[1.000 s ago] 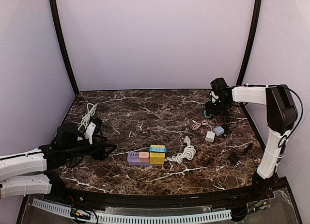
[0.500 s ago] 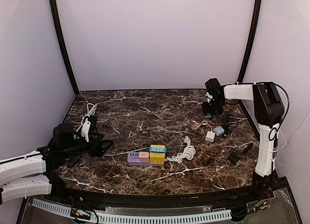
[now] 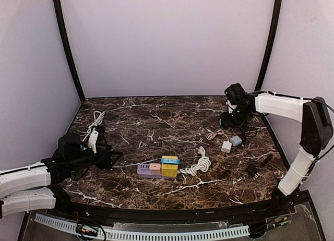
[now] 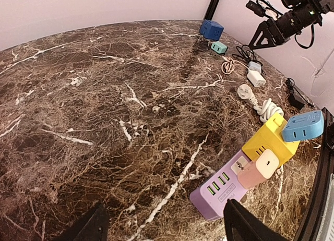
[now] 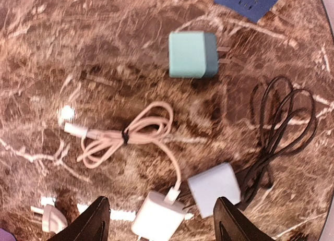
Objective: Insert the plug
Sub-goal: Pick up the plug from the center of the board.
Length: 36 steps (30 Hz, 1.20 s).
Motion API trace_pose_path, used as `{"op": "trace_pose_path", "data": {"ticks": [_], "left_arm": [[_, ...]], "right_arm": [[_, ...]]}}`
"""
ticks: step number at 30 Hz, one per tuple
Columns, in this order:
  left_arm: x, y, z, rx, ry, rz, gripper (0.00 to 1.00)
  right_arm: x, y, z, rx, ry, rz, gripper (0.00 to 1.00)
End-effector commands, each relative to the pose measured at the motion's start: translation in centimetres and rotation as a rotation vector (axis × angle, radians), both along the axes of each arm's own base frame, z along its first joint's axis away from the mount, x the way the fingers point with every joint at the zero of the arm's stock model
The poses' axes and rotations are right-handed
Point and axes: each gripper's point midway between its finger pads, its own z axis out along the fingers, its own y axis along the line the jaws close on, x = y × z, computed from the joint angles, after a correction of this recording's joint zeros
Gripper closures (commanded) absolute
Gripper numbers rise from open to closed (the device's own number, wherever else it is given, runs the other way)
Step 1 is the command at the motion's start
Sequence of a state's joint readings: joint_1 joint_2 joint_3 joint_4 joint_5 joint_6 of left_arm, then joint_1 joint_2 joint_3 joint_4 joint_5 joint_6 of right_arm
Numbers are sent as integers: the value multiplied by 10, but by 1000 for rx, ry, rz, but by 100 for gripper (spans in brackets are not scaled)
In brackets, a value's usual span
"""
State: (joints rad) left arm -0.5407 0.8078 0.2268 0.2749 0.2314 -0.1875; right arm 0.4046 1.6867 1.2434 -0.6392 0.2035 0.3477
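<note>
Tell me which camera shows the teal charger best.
The right wrist view: the teal charger shows large and uncovered, prongs pointing right. The left wrist view shows it small and far off. The top view shows at most a tiny speck.

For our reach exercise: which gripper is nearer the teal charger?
Right. The right gripper hangs close over the teal charger at the far right; the left gripper is far off at the near left.
</note>
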Motion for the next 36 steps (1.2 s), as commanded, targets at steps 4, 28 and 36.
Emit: {"op": "trace_pose_path", "data": {"ticks": [4, 28, 36], "left_arm": [[-2, -1, -4, -10, 5, -15, 23], [-5, -4, 4, -29, -21, -42, 24], [-31, -32, 46, -14, -222, -333, 26]], "right_arm": [[-55, 11, -43, 27, 176, -129, 30], [-54, 35, -48, 65, 161, 24, 100], [-56, 122, 103, 60, -321, 581, 100]]}}
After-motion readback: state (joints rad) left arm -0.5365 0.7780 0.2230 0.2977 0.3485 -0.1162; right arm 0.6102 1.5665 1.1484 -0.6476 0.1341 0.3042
